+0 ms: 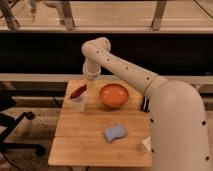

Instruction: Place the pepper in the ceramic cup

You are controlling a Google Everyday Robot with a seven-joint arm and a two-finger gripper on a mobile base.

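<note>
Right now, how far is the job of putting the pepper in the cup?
Nearly done. The pepper is held tilted above the cup, one end sticking out to the upper right. The gripper is holding that end. Left: the pepper is not yet inside, and the arm must pull away.
</note>
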